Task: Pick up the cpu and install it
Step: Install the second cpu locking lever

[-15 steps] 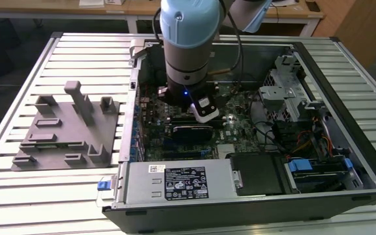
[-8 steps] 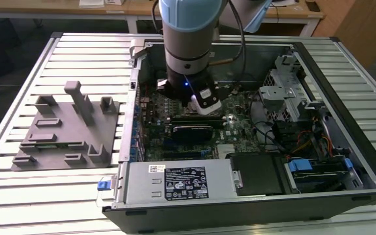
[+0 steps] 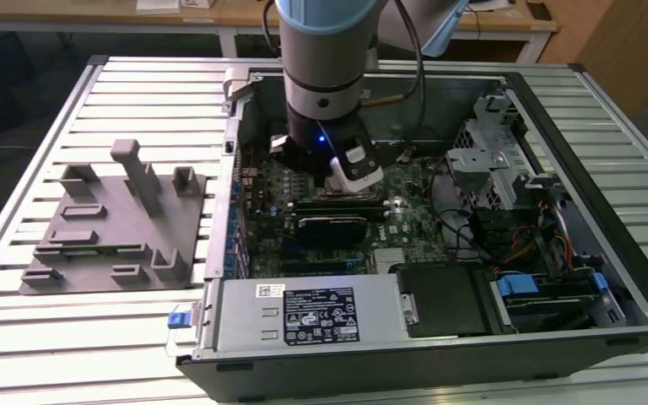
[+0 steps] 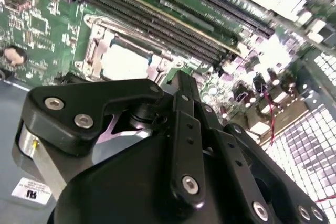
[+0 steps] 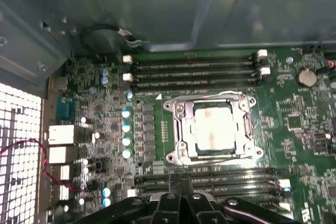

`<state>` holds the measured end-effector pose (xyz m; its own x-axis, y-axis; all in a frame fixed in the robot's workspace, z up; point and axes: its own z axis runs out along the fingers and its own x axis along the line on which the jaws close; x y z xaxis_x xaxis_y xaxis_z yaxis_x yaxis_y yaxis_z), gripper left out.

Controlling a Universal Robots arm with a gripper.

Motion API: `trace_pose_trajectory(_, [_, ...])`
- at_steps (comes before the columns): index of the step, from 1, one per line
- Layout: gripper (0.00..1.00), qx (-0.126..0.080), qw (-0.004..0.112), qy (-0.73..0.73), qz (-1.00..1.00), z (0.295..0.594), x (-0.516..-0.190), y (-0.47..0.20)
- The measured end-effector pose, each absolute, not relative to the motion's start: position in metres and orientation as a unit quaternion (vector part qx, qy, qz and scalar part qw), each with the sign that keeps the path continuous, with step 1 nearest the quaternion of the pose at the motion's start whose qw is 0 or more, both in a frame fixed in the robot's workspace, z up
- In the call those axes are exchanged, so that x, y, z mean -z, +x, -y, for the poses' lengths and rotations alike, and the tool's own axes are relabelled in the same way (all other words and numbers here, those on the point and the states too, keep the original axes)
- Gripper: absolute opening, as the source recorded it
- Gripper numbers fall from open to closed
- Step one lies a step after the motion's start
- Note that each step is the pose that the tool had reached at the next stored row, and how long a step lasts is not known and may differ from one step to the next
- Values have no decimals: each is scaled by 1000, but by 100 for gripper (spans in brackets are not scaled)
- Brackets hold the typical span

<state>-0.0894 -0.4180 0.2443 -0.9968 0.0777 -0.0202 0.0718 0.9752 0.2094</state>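
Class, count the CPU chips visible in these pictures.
1: the cpu lies inside the metal socket frame, between two banks of memory slots. More could be hidden.

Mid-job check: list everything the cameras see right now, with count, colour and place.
cpu: one, pale silver, seated in the motherboard's socket frame.
motherboard: one, green, on the floor of the case.
memory slots: several, black, on two sides of the socket.
computer case: one, black and grey, open on the slatted table.
power supply: one, silver, at the case's near edge.
grey tray: one, with upright posts, at the exterior view's left.
pincer: one, black, above the motherboard beside the socket.
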Motion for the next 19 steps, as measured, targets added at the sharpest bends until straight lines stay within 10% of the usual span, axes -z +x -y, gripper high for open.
trace_pose_trajectory(19, [11,-81,17,52,-995,395,-240,-68])
